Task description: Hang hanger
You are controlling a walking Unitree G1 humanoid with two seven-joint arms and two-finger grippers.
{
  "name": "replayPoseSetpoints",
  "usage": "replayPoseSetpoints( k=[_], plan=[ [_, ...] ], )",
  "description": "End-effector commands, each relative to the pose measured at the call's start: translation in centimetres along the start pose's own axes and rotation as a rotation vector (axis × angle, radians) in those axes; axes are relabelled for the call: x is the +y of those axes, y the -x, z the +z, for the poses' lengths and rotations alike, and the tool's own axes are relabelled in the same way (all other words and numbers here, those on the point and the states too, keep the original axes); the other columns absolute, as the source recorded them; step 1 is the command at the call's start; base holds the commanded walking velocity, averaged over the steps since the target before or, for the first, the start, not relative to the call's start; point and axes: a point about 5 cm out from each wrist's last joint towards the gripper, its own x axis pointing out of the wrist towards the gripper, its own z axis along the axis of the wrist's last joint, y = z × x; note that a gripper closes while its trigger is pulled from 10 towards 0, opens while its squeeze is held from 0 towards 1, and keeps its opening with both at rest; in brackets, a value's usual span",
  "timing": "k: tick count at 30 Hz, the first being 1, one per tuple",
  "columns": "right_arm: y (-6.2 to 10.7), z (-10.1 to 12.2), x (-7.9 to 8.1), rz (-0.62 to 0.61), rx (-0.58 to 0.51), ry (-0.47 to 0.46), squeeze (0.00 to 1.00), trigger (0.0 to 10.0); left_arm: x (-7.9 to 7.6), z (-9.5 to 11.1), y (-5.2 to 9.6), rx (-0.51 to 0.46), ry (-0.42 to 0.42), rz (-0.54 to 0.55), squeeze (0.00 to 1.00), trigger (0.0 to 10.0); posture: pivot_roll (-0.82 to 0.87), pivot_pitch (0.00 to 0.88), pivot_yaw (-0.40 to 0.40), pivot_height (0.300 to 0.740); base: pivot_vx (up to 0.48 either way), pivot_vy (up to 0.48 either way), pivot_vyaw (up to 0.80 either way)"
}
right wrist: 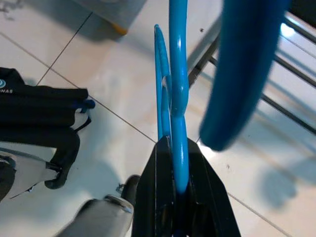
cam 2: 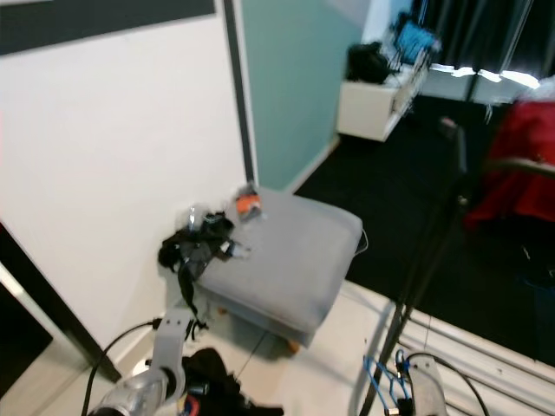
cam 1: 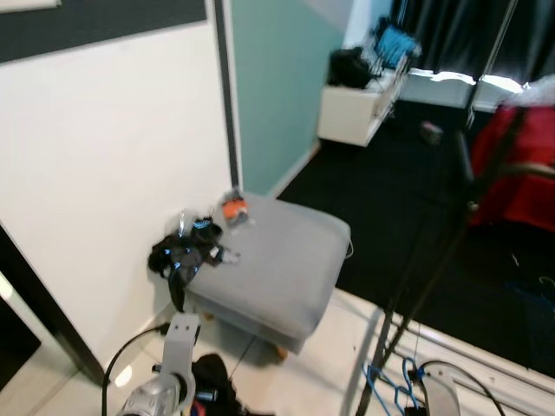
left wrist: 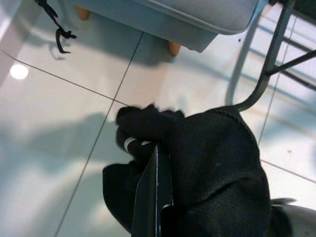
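A blue plastic hanger [right wrist: 177, 94] stands up between the fingers of my right gripper [right wrist: 175, 148], which is shut on its lower part. From the head the same hanger [cam 1: 392, 386] shows low on the right, beside the foot of a black clothes rack pole [cam 1: 442, 251]. My left gripper [left wrist: 157, 163] is low on the left, its fingers pressed together with a black garment [left wrist: 212, 163] bunched over and around them. That garment [cam 1: 211, 378] hangs just above the white tile floor, in front of the ottoman.
A grey ottoman [cam 1: 277, 260] stands against the white wall, with a black strap bundle [cam 1: 184, 251] and an orange item [cam 1: 233, 210] on it. The rack's metal base rails [right wrist: 291, 64] cross the tiles at right. A red garment [cam 1: 525, 165] hangs at far right over dark carpet.
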Motion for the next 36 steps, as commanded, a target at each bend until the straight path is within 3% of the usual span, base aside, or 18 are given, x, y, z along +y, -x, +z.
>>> replayPoseSetpoints(
  k=[1, 8, 9, 15, 23, 36],
  plan=[
    [-0.1, 0.0, 0.3, 0.008, -0.007, 0.007, 0.0, 10.0, 0.4, 0.1, 0.0, 0.0, -0.007, 0.014, 0.0, 10.0, 0.2, 0.0, -0.016, 0.74, 0.0, 0.0, 0.8],
    [0.4, -2.6, 0.8, 0.009, 0.038, -0.006, 0.0, 10.0, 0.1, -1.4, 0.2, 0.056, -0.029, 0.015, 0.0, 10.0, 0.19, 0.0, -0.011, 0.74, 0.0, 0.0, 0.8],
    [1.0, -4.0, 0.4, -0.005, 0.061, -0.014, 0.0, 10.0, -0.1, -1.9, 0.2, 0.082, -0.051, 0.008, 0.0, 10.0, 0.19, 0.0, -0.011, 0.74, 0.0, 0.0, 0.8],
    [2.2, -5.9, -1.0, -0.036, 0.107, -0.021, 0.0, 10.0, -0.3, -2.6, 0.2, 0.119, -0.07, 0.009, 0.0, 10.0, 0.19, 0.0, -0.013, 0.74, 0.0, 0.0, 0.8],
    [2.6, -6.6, -1.9, -0.082, 0.148, -0.038, 0.0, 10.0, -0.4, -3.7, 0.4, 0.148, -0.086, 0.01, 0.0, 10.0, 0.2, 0.0, -0.016, 0.74, 0.0, 0.0, 0.8],
    [1.3, -5.1, 0.0, -0.071, 0.093, -0.089, 0.0, 10.0, -1.0, -4.1, 0.4, 0.161, -0.111, 0.006, 0.0, 10.0, 0.19, 0.0, -0.013, 0.74, 0.0, 0.0, 0.8]
  ],
)
